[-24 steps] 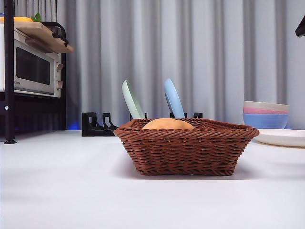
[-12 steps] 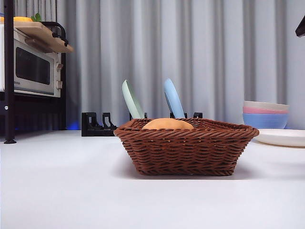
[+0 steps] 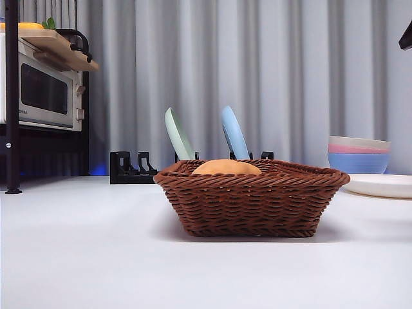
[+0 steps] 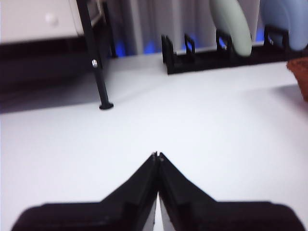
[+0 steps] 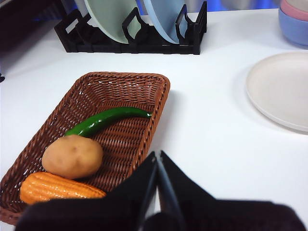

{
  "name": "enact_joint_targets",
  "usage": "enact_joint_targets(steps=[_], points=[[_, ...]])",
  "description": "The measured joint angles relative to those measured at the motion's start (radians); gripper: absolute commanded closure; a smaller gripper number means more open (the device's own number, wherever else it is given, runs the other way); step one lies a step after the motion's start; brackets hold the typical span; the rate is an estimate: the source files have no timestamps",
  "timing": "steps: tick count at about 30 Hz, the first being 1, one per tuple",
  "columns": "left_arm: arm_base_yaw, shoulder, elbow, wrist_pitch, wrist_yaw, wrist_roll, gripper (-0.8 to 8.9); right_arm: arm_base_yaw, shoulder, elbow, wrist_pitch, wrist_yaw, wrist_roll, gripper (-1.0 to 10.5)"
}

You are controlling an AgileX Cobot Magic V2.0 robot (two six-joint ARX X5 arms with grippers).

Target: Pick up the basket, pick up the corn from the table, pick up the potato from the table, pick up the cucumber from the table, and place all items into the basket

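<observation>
Basket (image 3: 252,199) stands on the white desk (image 3: 96,257), approx. centre in front view, upright, nothing gripping it. All 3 veg items lie inside it.

Contents per right wrist view:
- Cucumber (image 5: 107,120): lies diagonally across basket floor, tapered tip toward the basket wall nearest the white plate.
- Potato (image 5: 72,156): between cucumber and corn, touching or nearly touching the cucumber's thick end.
- Corn (image 5: 60,188): just beside the potato, at the basket end nearest this camera.

In front view only the potato's rounded top (image 3: 226,167) shows above the braided rim; cucumber and corn are hidden by the wall.

Right claw (image 5: 158,166): jaws pressed together, holding nothing; sits above the desk just beside the basket's long rim.

Left claw (image 4: 157,158): jaws pressed together, holding nothing; over bare desk, well apart from the basket, of which only a brown corner (image 4: 300,77) shows at the frame edge.

Background: black plate rack (image 3: 132,168) w/ green plate (image 3: 177,135) and blue plate (image 3: 234,134) behind the basket; stacked pastel bowls (image 3: 358,154) and a flat white plate (image 3: 381,185) to one side; microwave (image 3: 44,90) on a shelf at the other.
</observation>
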Motion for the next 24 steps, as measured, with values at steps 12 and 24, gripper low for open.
enact_joint_targets(steps=[12, 24], points=[[0.000, 0.000, 0.000, -0.017, -0.001, -0.038, 8.16, 0.000, 0.000, 0.000, 0.000, 0.000, 0.000, 9.5], [0.000, 0.000, 0.000, -0.017, -0.001, -0.044, 8.16, 0.000, 0.000, 0.000, 0.000, 0.000, 0.000, 9.5]])
